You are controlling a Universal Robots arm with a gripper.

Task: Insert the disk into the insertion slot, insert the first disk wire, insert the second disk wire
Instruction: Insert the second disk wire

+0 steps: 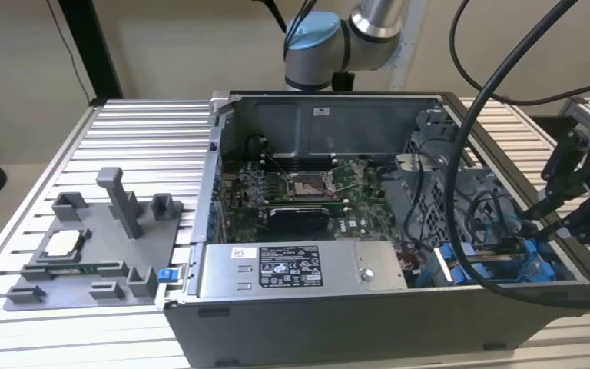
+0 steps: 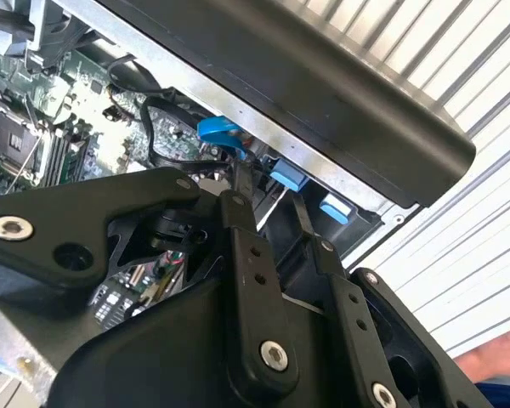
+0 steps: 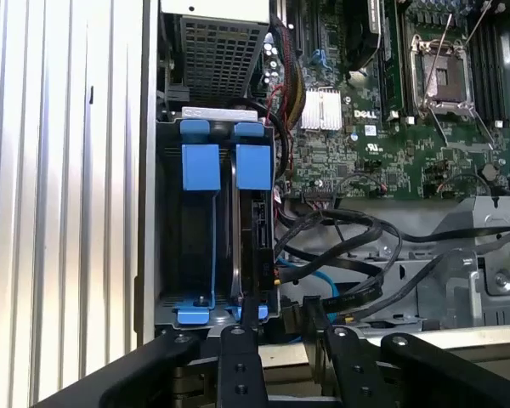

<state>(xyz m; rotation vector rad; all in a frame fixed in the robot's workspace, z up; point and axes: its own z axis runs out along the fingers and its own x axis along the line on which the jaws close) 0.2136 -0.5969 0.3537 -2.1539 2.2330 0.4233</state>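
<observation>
Gripper (image 3: pixel 279 310) fingers stand apart with a clear gap between them, and nothing shows clamped in that gap. In the first wrist view, one fingertip (image 3: pixel 248 308) sits just at the near end of the disk (image 3: pixel 257 229), while the other lies among the loose wires. The second wrist view shows the same pair of black fingers (image 2: pixel 238 191) reaching toward the edge of the case, close to a small blue connector (image 2: pixel 217 132).

The disk stands on edge inside the insertion slot (image 3: pixel 200 166), in the bay nearer the motherboard (image 3: pixel 391 144), with its blue carrier tab level with the slot's other blue rail. Just beside the disk, black cables (image 3: pixel 348 234) loop across the case floor and a blue cable (image 3: pixel 319 280) curls beneath them, near the fingertips.

In the exterior view the gripper (image 1: pixel 536 219) hangs over the corner of the open computer case (image 1: pixel 377 323) at that view's right, above the blue rails of the slot (image 1: pixel 479 265). A grey box with a sticker (image 1: pixel 290 269) lies along the case's front edge. Well apart, at the view's left, a grey plastic tray with upright pegs (image 1: pixel 90 254) rests on the slatted metal table (image 1: pixel 141 138).
</observation>
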